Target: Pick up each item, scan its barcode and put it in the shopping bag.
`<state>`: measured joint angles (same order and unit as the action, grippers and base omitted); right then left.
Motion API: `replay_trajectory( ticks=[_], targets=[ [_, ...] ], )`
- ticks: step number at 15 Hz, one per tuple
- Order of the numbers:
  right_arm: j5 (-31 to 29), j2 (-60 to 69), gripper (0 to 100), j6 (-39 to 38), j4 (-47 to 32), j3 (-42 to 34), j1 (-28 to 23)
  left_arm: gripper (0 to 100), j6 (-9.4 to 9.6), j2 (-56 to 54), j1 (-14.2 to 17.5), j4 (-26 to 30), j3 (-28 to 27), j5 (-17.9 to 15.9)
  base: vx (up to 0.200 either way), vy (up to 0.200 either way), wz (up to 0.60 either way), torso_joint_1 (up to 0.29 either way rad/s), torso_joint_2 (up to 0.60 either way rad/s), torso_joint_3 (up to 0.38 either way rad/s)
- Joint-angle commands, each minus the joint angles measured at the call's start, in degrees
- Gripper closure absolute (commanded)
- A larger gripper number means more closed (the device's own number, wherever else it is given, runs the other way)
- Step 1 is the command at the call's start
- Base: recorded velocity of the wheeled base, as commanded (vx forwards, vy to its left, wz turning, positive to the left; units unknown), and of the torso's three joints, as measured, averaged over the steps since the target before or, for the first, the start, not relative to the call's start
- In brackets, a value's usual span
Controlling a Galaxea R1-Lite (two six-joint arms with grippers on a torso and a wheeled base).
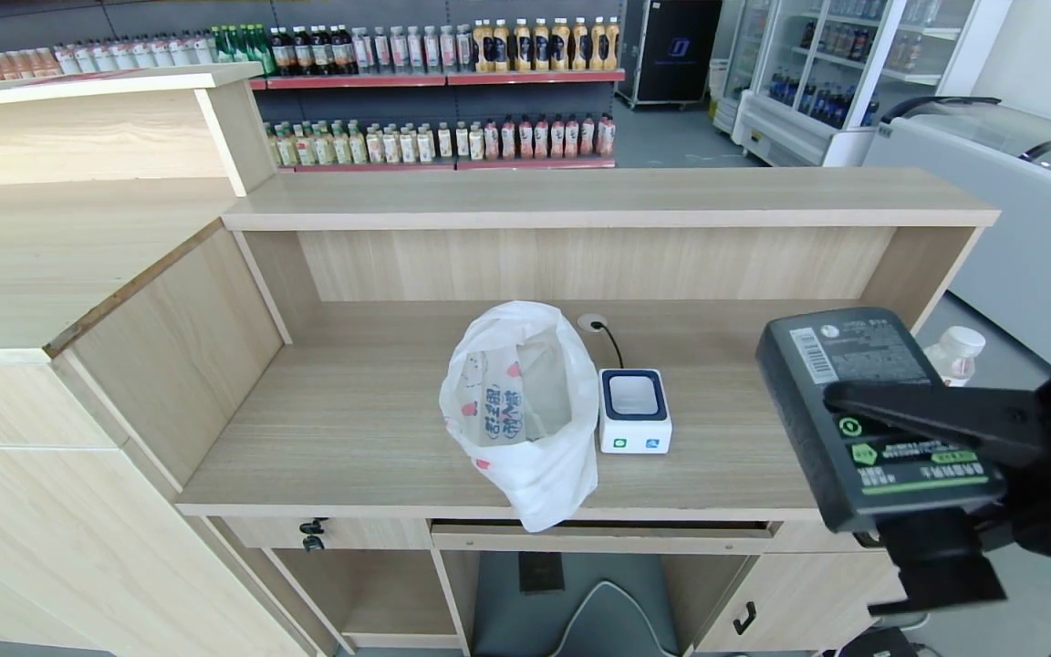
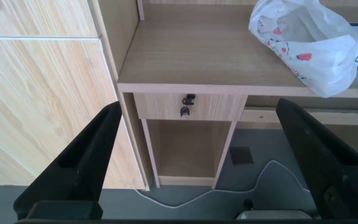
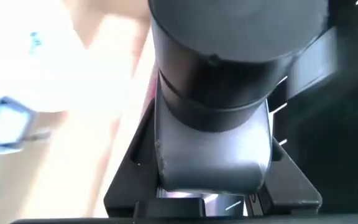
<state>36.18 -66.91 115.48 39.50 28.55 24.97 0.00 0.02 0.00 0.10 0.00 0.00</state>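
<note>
Right pincer clamps the black container, long axis fore-aft, barcode end farthest away, label upward.

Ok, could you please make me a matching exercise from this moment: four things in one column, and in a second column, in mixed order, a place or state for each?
Things:
1. shopping bag
2. scanner
3. black package
4. left gripper

Places or states:
A. open, holding nothing
B. clamped in the right gripper
C. on the counter, its bottom hanging over the front edge
D. on the counter, with a cable running to a hole behind it

Pairs: 1-C, 2-D, 3-B, 4-A
</note>
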Motion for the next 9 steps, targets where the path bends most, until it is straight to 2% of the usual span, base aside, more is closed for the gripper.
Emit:
replay_trajectory(
  ticks=[1,2,3,4,7,9],
  targets=[
    [-17.5,0.6,100,-27.0,-6.2,-0.4,-10.7,0,0.0,0.0,0.0,0.0,0.0,0.1,0.0,0.0,0.0,0.0,0.0,0.0],
    [-23.4,3.9,100,-36.6,-7.6,-0.6,-15.4,0,0.0,0.0,0.0,0.0,0.0,0.0,0.0,0.0,0.0,0.0,0.0,0.0],
    [-24.7,5.7,100,-40.8,-9.5,-1.0,-20.6,0,0.0,0.0,0.0,0.0,0.0,0.0,0.0,0.0,0.0,0.0,0.0,0.0],
    [-24.6,6.5,100,-42.3,-11.3,-1.0,-23.1,0,0.0,0.0,0.0,0.0,0.0,0.0,0.0,0.0,0.0,0.0,0.0,0.0],
    [-24.7,8.9,100,-47.4,-14.9,-1.7,-24.4,0,0.0,0.0,0.0,0.0,0.0,0.0,0.0,0.0,0.0,0.0,0.0,0.0],
    [-23.1,11.4,100,-50.3,-20.5,-1.5,-24.4,0,0.0,0.0,0.0,0.0,0.0,0.0,0.0,0.0,0.6,0.0,0.0,0.002]
  ],
)
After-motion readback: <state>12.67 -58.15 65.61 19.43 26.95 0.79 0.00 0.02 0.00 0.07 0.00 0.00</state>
